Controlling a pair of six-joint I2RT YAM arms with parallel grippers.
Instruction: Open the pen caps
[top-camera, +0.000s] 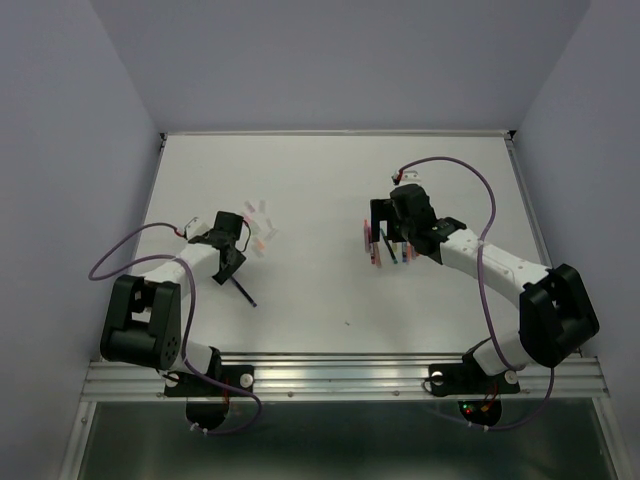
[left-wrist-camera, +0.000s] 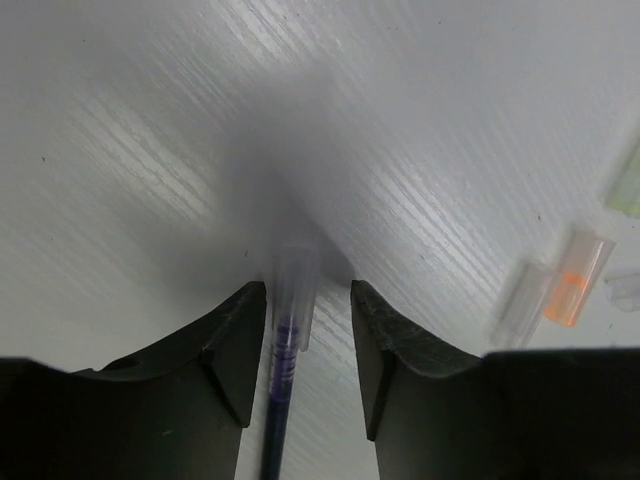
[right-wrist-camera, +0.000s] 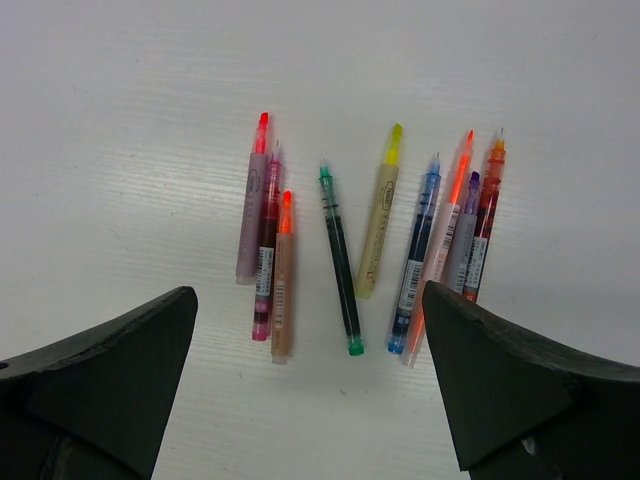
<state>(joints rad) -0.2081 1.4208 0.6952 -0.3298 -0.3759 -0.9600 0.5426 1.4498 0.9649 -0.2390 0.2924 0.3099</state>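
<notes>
A dark purple pen (left-wrist-camera: 283, 400) with a clear cap (left-wrist-camera: 296, 285) on its tip lies between the fingers of my left gripper (left-wrist-camera: 308, 290). The jaws are narrowed around the capped end. The pen sits close against the left finger (left-wrist-camera: 235, 340), and a gap shows on the right side. From above, this pen (top-camera: 243, 291) sticks out to the lower right of the left gripper (top-camera: 232, 262). Loose caps (left-wrist-camera: 572, 285) lie to the right. My right gripper (right-wrist-camera: 310, 295) hangs wide open above a row of several uncapped pens (right-wrist-camera: 340, 255) with nothing between its fingers.
More loose caps (top-camera: 258, 213) are scattered just beyond the left gripper. The pen row (top-camera: 375, 246) lies under the right gripper (top-camera: 385, 225). White walls (top-camera: 80, 150) close in the table on three sides.
</notes>
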